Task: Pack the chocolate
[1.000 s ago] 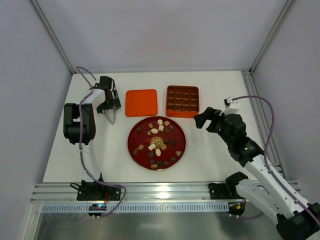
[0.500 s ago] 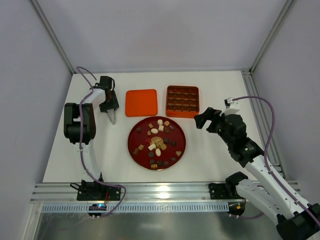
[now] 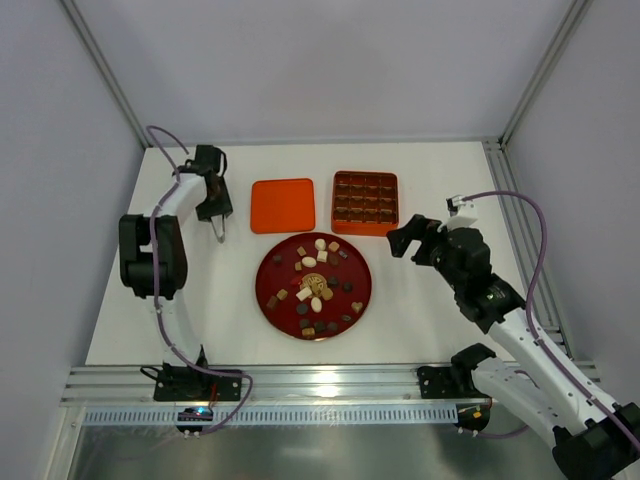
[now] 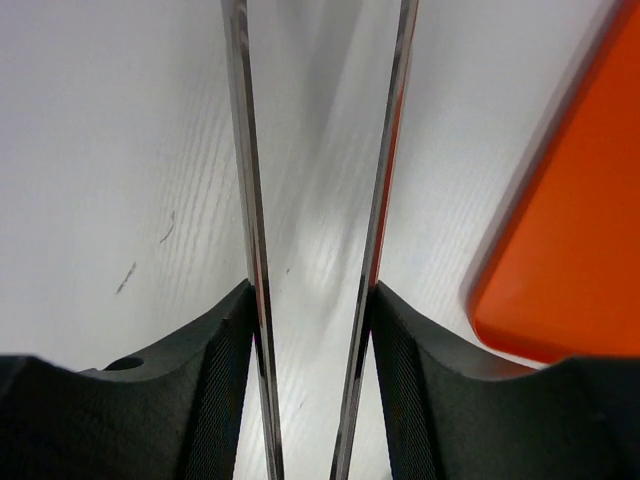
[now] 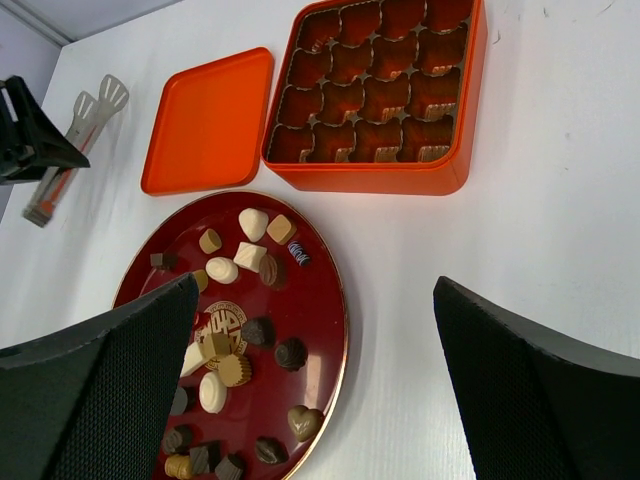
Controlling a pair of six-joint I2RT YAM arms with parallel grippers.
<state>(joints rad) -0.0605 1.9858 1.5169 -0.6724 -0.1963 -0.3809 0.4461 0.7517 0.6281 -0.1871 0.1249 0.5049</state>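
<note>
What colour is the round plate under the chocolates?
The plate is dark red, with a gold emblem at its centre; clearest in the right wrist view.

Saw only one corner of the orange lid [image 4: 570, 230] in the left wrist view, cut off by the right edge. Just beside the lid, could not see the tips of the tongs [image 4: 245, 150], cut off at the top. Saw the left gripper [image 4: 312, 300] around them only as dark blurry lumps. In the right wrist view, near the lid, could not see the bottom of the red plate [image 5: 322, 300], hidden behind the right gripper [image 5: 315, 290] and cut off by the edge. Missed some chocolate [image 5: 250, 225] there too. From the top, found the chocolate too small to tell its shapes.
</note>
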